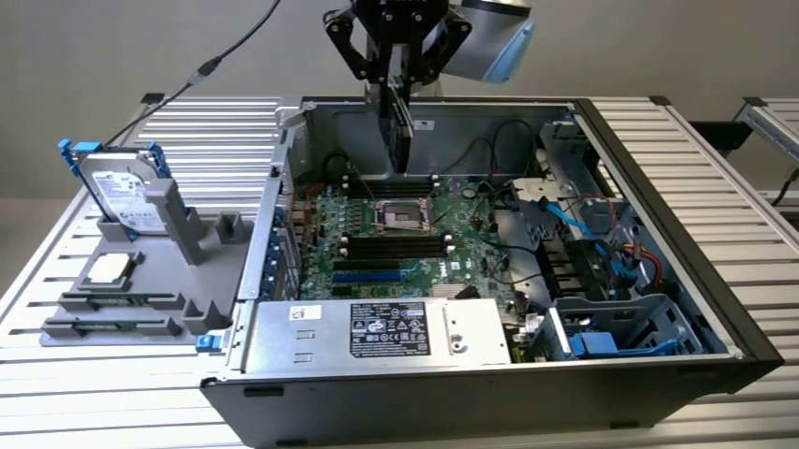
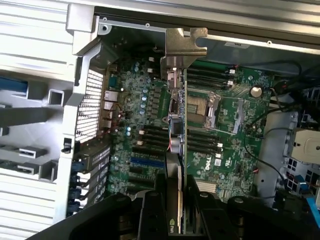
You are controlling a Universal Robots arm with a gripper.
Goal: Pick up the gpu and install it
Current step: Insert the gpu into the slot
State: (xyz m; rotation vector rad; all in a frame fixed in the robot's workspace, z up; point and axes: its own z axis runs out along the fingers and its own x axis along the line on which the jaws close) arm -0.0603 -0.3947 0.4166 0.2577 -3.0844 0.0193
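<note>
My gripper (image 1: 397, 77) hangs over the back of the open computer case (image 1: 699, 271) and is shut on the gpu (image 1: 399, 131). The card is thin and dark and hangs edge-down above the green motherboard (image 1: 413, 245), clear of it. In the wrist view the gpu (image 2: 177, 125) runs edge-on away from my gripper (image 2: 176, 202), and its silver end bracket (image 2: 182, 44) is at the far end by the case's rear wall. Black fingers (image 2: 150, 215) press on both sides of the card. The blue slots (image 2: 147, 162) lie on the board beside the card.
A grey fixture (image 1: 138, 304) at the exterior view's left carries a silver hard drive with a blue frame (image 1: 123, 192) and a small square CPU chip (image 1: 110, 268). Inside the case are the power supply (image 1: 374, 329), cables (image 1: 587, 234) and a drive cage (image 1: 624, 327).
</note>
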